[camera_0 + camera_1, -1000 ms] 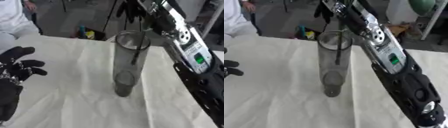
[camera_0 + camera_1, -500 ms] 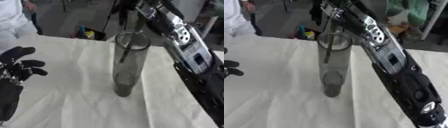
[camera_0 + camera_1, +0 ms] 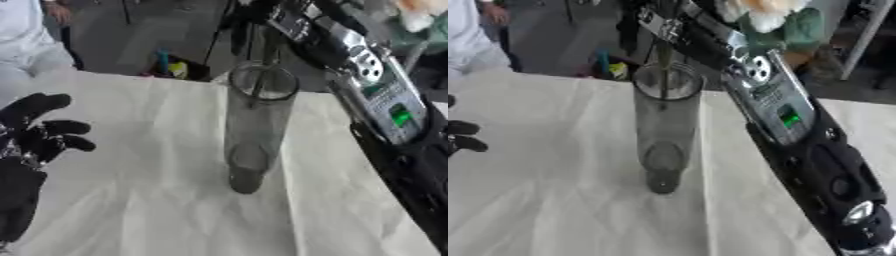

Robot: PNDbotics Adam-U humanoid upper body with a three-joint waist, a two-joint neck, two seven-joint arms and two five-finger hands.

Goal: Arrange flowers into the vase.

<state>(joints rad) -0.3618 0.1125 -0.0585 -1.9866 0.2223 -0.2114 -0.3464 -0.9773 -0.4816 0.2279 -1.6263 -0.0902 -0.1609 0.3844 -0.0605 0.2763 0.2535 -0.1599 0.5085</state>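
Tall clear vase (image 3: 254, 125) upright well in from tabletop (image 3: 131, 200) far edge. Right hand (image 3: 645, 12) above vase rim, fingers state cannot tell; thin stem (image 3: 663, 75) dips into vase mouth. Left hand (image 3: 35, 137) at tabletop left edge, fingers relaxed, grasping nothing.

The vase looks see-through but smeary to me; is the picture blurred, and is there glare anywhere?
Left eye view: the vase is soft-edged, the whole frame mildly blurred; the white cloth is evenly lit, no harsh glare. Right eye view: the flower at top is washed out and blurred.
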